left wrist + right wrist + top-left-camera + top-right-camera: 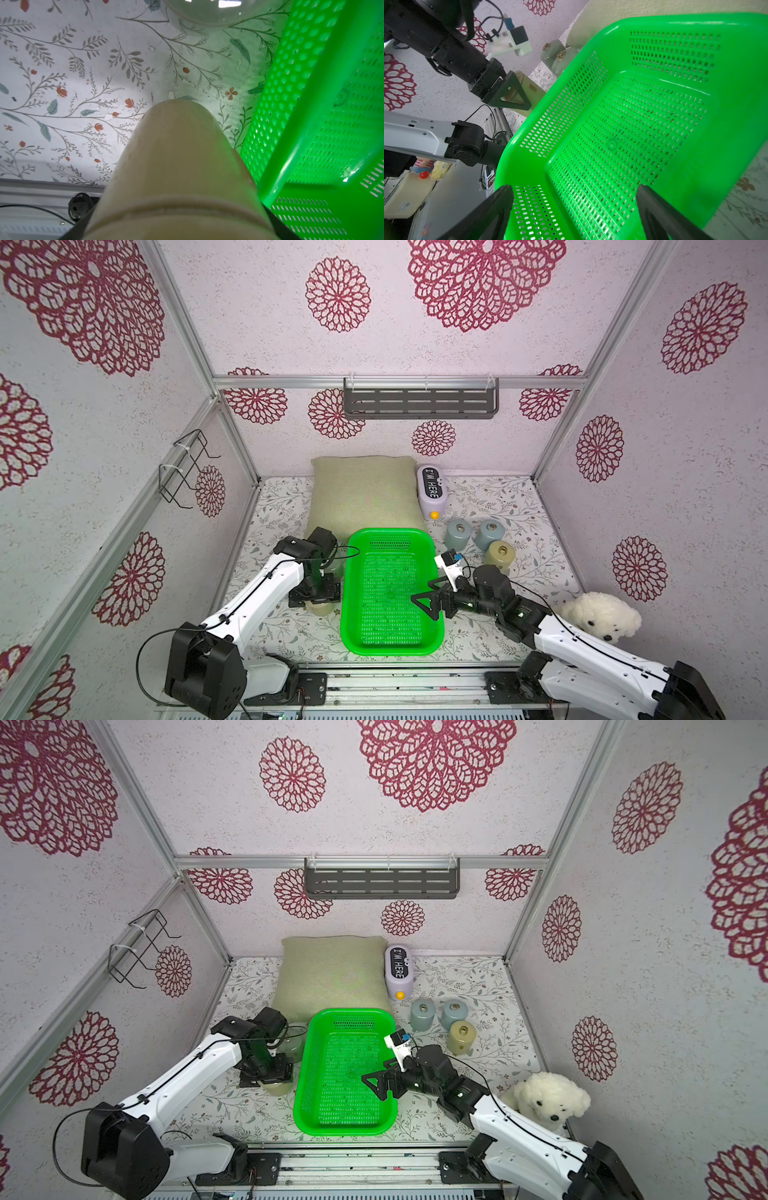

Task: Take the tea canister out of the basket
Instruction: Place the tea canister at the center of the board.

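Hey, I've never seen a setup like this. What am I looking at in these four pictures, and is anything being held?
Two robot arms with pincer grippers work over a flowered table. Two pictures look down from overhead and are almost alike. The other two come from a camera on each arm's wrist. On the table are an empty green basket, a pillow, a plush dog and several spare canisters. The left gripper is closed on a beige tea canister, beside the basket and outside it. The right gripper hangs open over the basket, holding nothing.
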Robot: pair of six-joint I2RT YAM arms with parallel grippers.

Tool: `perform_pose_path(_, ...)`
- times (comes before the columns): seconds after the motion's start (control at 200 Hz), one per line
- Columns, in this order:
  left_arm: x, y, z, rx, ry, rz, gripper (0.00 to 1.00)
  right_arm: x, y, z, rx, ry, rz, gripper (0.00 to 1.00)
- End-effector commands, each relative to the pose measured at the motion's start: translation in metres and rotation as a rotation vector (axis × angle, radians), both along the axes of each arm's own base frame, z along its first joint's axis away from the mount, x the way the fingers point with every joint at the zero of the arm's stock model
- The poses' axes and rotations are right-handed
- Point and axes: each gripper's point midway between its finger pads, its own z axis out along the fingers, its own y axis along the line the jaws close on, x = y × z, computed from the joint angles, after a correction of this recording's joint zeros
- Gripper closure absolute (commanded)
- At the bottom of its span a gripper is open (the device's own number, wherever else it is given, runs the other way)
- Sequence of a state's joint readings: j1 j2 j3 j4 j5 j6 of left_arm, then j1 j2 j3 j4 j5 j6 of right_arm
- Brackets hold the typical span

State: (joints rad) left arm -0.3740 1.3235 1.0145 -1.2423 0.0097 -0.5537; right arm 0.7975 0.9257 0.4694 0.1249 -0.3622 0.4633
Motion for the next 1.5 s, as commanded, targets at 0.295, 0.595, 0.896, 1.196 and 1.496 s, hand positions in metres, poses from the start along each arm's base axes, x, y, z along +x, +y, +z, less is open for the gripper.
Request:
perform_pose_path(0.295,0.017,-0.002,-0.022,0.024,0.027,0.05,0.24,0.003,0.014,0.031,0.061,-0.073,0.038,0.01)
perform_pose_path(0.595,0.016,-0.003,-0.04,0.044,0.095,0.062,0.23,0.003,0.014,0.029,0.051,-0.076,0.037,0.01)
perform_pose_path(0.896,0.016,-0.004,-0.048,0.048,0.115,0.067,0.21,0.006,0.017,0.024,0.043,-0.071,0.041,0.01)
perform_pose_path(1.196,0.018,-0.005,-0.047,0.039,0.109,0.072,0.12,0.006,0.018,0.021,0.04,-0.067,0.042,0.01)
perform_pose_path(1.496,0.016,-0.005,-0.044,0.037,0.109,0.075,0.08,0.007,0.019,0.022,0.045,-0.066,0.041,0.01)
